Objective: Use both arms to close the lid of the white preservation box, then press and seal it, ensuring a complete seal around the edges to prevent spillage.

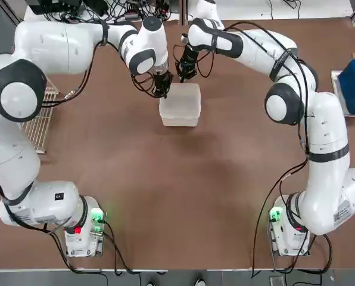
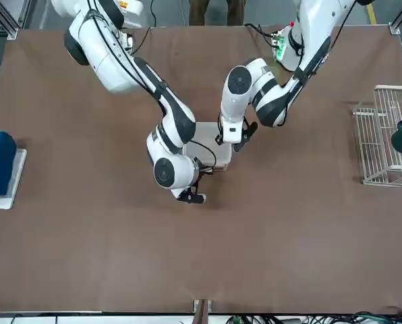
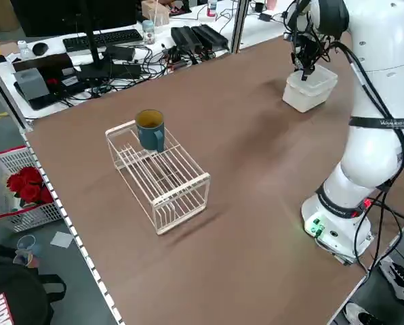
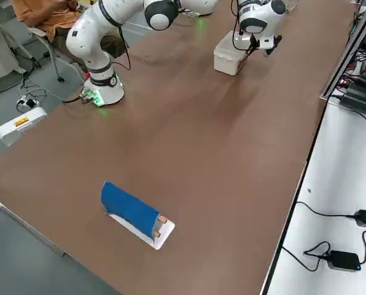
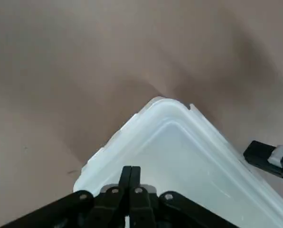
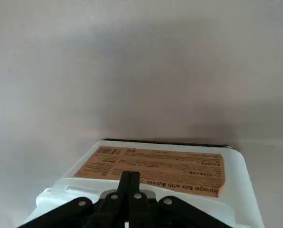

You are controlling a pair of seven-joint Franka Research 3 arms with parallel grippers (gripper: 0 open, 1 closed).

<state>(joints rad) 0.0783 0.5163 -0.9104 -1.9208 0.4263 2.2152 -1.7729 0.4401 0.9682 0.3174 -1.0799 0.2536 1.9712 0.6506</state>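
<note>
Both claws pressed together: left claw [image 1: 161,89], right claw [image 1: 184,72] on lid [image 1: 183,98] far edge (table [image 1: 183,196] bare around).

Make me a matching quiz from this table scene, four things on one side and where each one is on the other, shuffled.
Things:
1. teal mug
2. blue object
3. left gripper
4. red roses

Places:
A. in a basket beside the table
B. at the white preservation box
C. on the white wire rack
D. on a white tray at the table's edge

Pairs: 1-C, 2-D, 3-B, 4-A
</note>
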